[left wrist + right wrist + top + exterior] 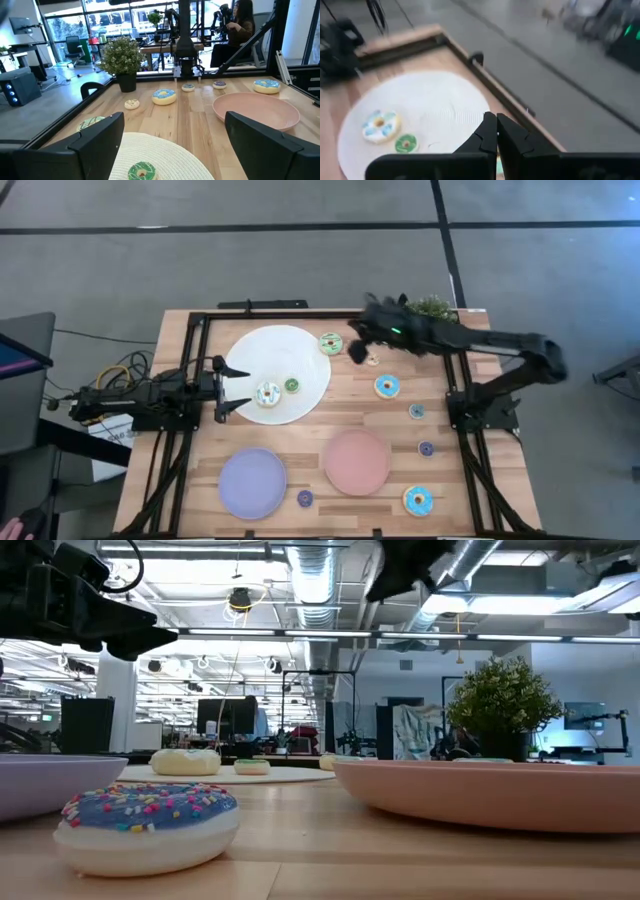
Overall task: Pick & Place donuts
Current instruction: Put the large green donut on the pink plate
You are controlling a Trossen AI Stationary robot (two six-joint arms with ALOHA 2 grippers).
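Several small toy donuts are in view. A blue-and-white one (pixel 268 393) and a green one (pixel 291 385) lie on the large white disc (pixel 280 345). A green-iced donut (pixel 331 343) and a small cream one (pixel 372 360) lie on the table just right of the disc. My left gripper (pixel 246 387) is open and empty at the disc's left edge, and the blue-and-white donut lies just ahead of it. My right gripper (pixel 495 127) is shut and empty. It hangs raised over the table (pixel 355 350) beside the green-iced donut.
More donuts lie on the right half: blue (pixel 387 386), small (pixel 416 411), small purple (pixel 426 448), blue (pixel 418 500), and a purple one (pixel 305 498) between the plates. A lilac plate (pixel 252 483) and a pink plate (pixel 357 462) sit near the front. A potted plant (pixel 432 307) stands at the far edge.
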